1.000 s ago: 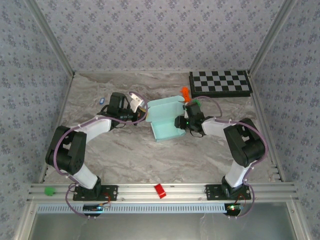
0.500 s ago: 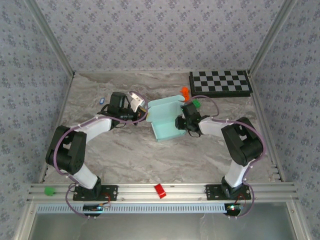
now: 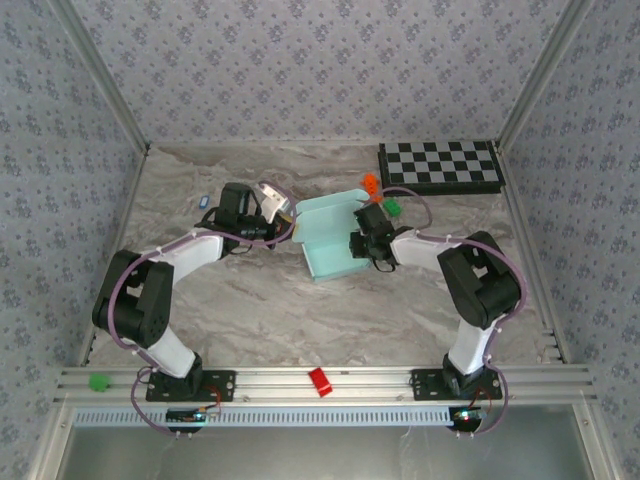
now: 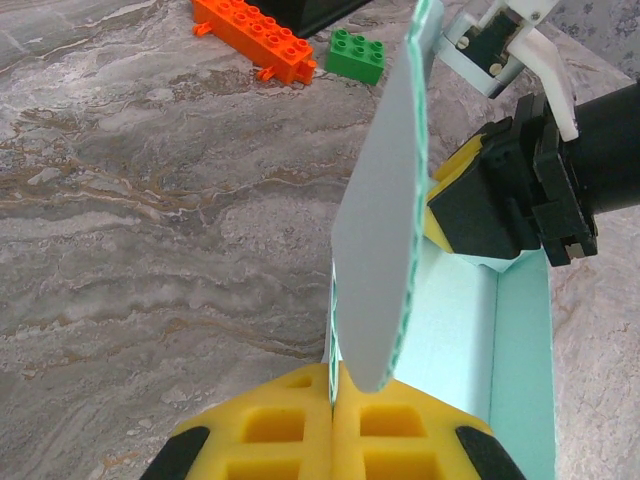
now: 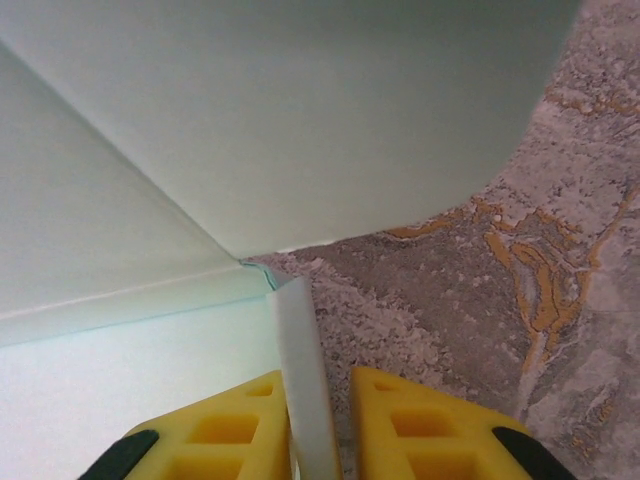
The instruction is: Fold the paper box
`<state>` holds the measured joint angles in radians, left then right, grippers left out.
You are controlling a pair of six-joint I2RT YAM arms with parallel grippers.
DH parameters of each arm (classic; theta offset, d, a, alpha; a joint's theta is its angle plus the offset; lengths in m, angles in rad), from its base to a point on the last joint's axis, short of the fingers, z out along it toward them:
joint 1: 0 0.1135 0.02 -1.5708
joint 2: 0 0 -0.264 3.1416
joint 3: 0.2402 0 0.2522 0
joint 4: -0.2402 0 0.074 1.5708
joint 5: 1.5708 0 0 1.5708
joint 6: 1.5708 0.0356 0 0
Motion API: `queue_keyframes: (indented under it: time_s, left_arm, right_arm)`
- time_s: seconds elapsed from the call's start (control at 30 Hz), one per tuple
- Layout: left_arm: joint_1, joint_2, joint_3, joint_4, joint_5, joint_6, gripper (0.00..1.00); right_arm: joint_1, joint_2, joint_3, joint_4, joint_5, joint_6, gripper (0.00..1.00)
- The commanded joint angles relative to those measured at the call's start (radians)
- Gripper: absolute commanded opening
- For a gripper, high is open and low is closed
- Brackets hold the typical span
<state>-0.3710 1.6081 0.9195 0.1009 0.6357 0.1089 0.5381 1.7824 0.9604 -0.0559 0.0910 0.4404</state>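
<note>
Marbled table (image 3: 250, 310): the pale aqua card paper box (image 3: 330, 260) sits between my left gripper (image 4: 332, 395), clamping its flap, and right gripper (image 5: 318, 395), straddling its wall, grip unclear.

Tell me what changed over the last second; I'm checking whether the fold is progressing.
The right pincer slid left against the paper box, and its pads now straddle the side wall; a firm grip is unclear. The left pincer stayed shut on the raised flap; the box barely moved.

The paper box (image 3: 330, 262) is matt, smooth thin card, the table (image 3: 260, 310) a smooth marble-patterned surface, and the orange brick (image 4: 255, 35) and green brick (image 4: 355, 55) glossy plastic.
</note>
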Motion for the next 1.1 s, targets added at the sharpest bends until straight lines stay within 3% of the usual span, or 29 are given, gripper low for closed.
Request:
queue_keyframes:
  time_s: [0.0,0.7,1.07]
  left_arm:
    - [0.004,0.007,0.034,-0.012,0.035,0.023,0.0]
    - [0.007,0.009,0.04,-0.023,0.035,0.031,0.0]
    - [0.007,0.005,0.048,-0.035,0.033,0.036,0.0]
  right_arm:
    - [0.003,0.032,0.022,-0.09,0.07,-0.004,0.21]
    - [0.023,0.071,0.06,-0.198,0.168,-0.025,0.12]
    - [0.034,0.104,0.093,-0.268,0.218,-0.043,0.13]
